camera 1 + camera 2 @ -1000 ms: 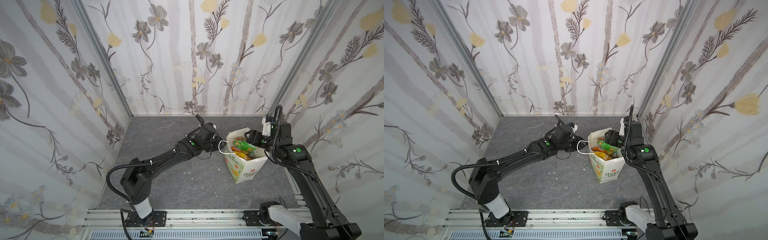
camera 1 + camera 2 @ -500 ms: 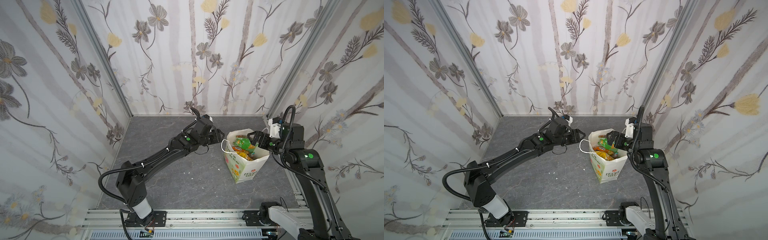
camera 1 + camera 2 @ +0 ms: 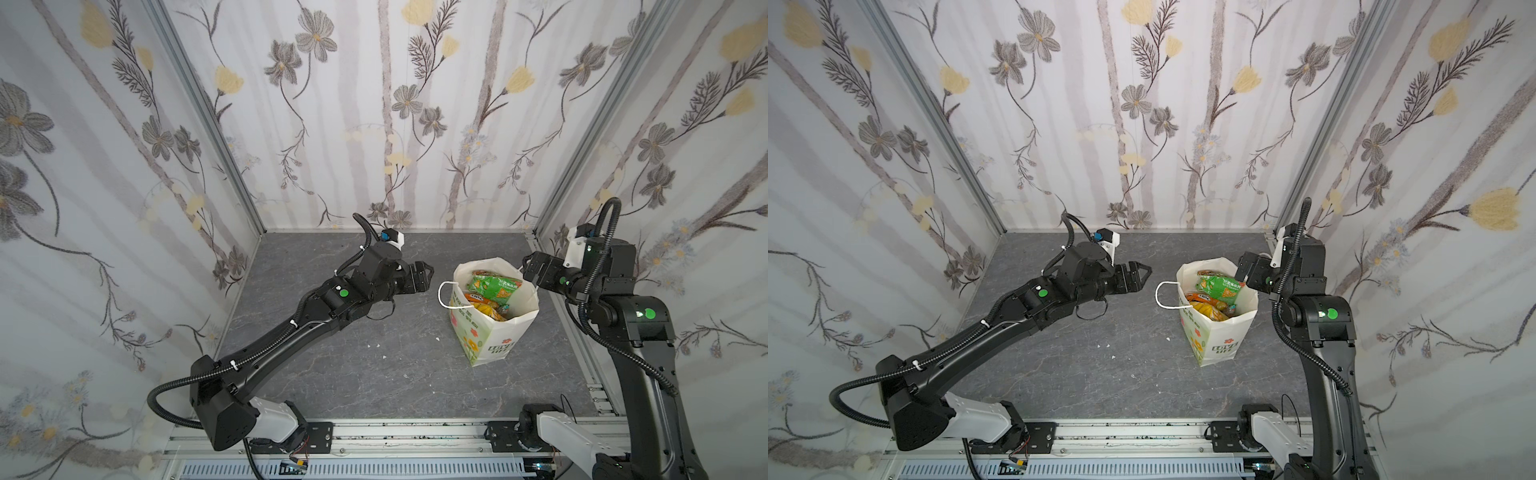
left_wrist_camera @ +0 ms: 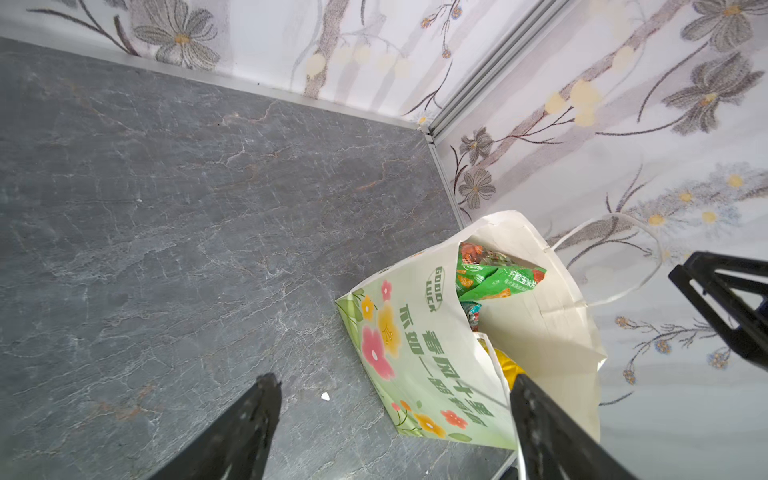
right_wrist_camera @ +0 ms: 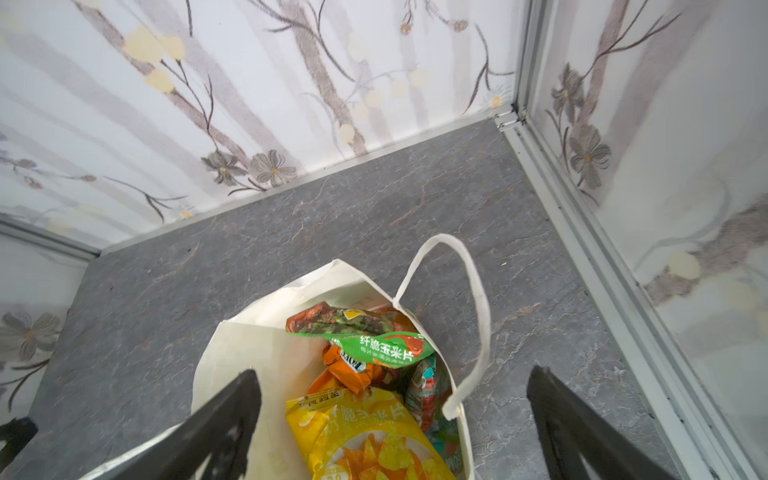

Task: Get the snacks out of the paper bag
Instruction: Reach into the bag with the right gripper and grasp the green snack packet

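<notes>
paper bag stands upright on the grey table, right of centre, mouth open. snacks lie inside it, with the green packet on top of the orange packet. left gripper is just beside the bag's cord handle, not touching it, fingers spread and empty. right gripper is at the bag's right rim, fingers spread and empty.

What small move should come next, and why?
Probably lower the open right hand into the paper bag onto the green snack packet: it lies on top, the hand hovers by the bag's rim, and no packet is out yet.
</notes>
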`<state>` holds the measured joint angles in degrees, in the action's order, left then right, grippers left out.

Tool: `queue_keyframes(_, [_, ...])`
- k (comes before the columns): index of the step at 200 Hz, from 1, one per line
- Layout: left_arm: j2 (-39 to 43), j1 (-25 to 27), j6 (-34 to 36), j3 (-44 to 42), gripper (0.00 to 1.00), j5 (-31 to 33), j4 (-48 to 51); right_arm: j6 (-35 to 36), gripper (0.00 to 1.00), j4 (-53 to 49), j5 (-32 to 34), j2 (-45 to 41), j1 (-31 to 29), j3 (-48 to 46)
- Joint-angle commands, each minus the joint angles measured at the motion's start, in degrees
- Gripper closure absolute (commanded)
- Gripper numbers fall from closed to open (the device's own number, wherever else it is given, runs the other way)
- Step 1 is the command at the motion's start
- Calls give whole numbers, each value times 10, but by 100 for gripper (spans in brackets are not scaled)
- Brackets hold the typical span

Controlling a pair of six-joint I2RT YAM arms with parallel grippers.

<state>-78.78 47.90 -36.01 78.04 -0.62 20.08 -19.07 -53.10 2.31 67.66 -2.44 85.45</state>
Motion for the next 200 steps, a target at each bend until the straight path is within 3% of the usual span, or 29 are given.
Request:
queue_keyframes(1, [33, 0, 52, -14, 9, 13, -17, 10, 0, 4, 49, -11, 0, 38])
queue_keyframes(35, [105, 2, 107, -46, 5, -6, -25, 33, 0, 58, 8, -42, -11, 50])
queue_keyframes(65, [164, 5, 166, -85, 1, -50, -44, 91, 3, 55, -62, -3, -62, 62])
queue_keyframes(111, [213, 12, 229, -105, 0, -61, -5, 137, 5, -4, -44, 102, -114, 71])
queue_keyframes(171, [231, 12, 247, -126, 0, -7, 16, 173, 9, -56, -30, 211, -134, 68])
queue_keyframes(200, [233, 11, 252, -133, 0, -16, 3, 177, 2, -65, 7, 250, -136, 68])
